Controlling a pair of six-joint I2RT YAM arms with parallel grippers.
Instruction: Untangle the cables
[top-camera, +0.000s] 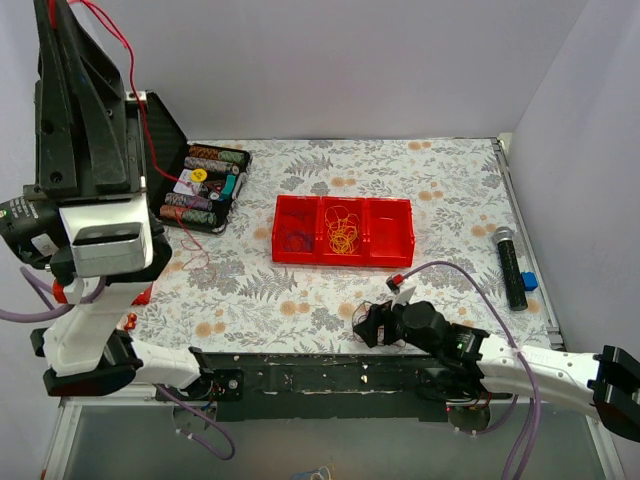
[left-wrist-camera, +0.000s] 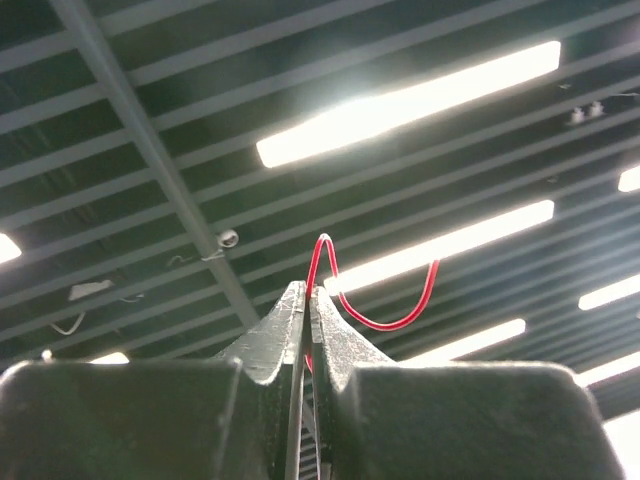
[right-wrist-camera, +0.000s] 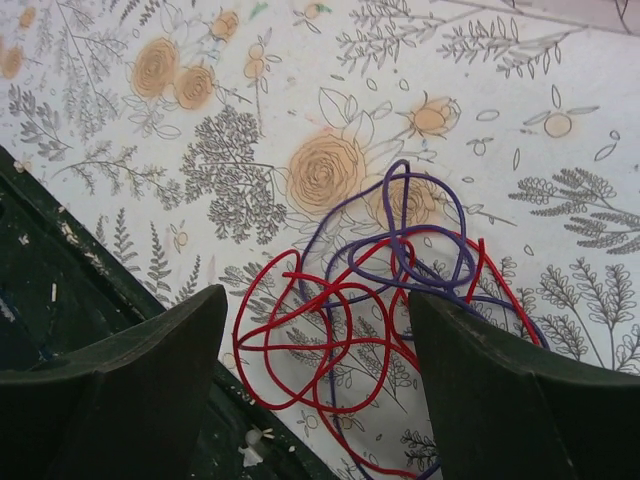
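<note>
Left gripper: clenched on a red wire and pointing up at the ceiling lamps (the wire loops out above the tips).
Red wire, from above: it falls from the raised left arm to the black box at the far left of the table.
Right gripper: released, jaws wide apart, low over the cloth near the front edge.
Bunch: red and purple strands knotted together, lying flat between the right fingers; whether a finger touches it I cannot tell.
Tray: red, three compartments, in the middle of the table; purple strands in the left one, yellow strands in the middle one.
Edges: a metal rail runs along the right side, a black plate along the near side, and pale walls stand close at the far and right sides.
Open room: bare cloth between tray and plate left of the right gripper and the bunch, also between tray and rail (a purple cable crosses there and a black cylinder lies there, with a small blue piece just beside it).
Writing: the rolls in the box carry labels, too small to read.
</note>
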